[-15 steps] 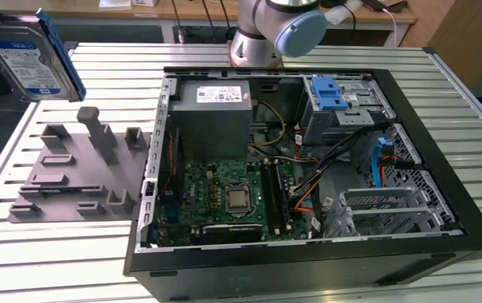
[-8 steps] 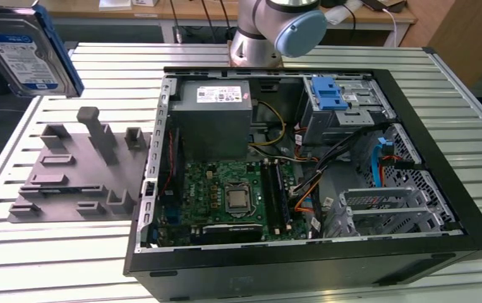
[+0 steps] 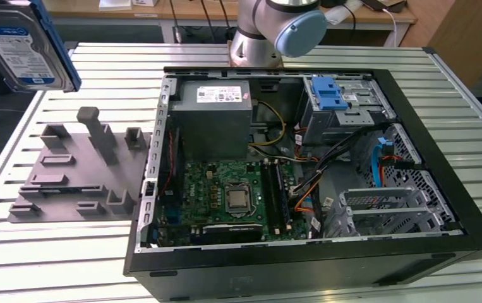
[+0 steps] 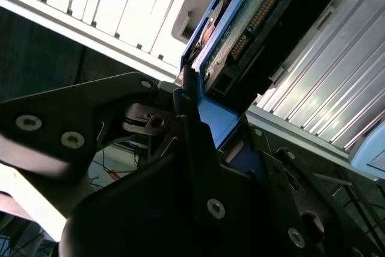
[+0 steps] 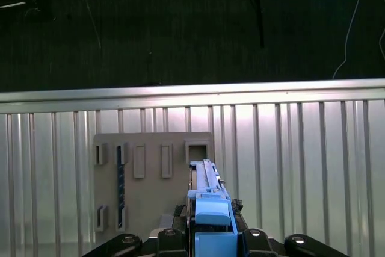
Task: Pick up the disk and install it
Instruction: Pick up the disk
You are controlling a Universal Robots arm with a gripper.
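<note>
The disk (image 3: 21, 47) hangs high above the table at the exterior view's far left, its white-and-blue label facing the camera and a blue rail along its edge. In the first wrist view the disk (image 5: 209, 206) is seen edge-on, blue tab toward the camera, with my gripper (image 5: 210, 242) shut on it, one black finger on each side. The second wrist view shows the disk's (image 4: 240, 34) green circuit-board side and blue rail clamped between the dark fingers (image 4: 187, 121).
Below the disk a grey slotted fixture (image 3: 81, 170) (image 5: 153, 179) lies on the slatted aluminium table (image 3: 55, 252). The open computer case (image 3: 443, 240) holds a power-supply box (image 3: 215, 120), a motherboard (image 3: 232, 199) and a metal drive cage with a blue latch (image 3: 329, 95). The arm's base (image 3: 266, 31) stands behind it.
</note>
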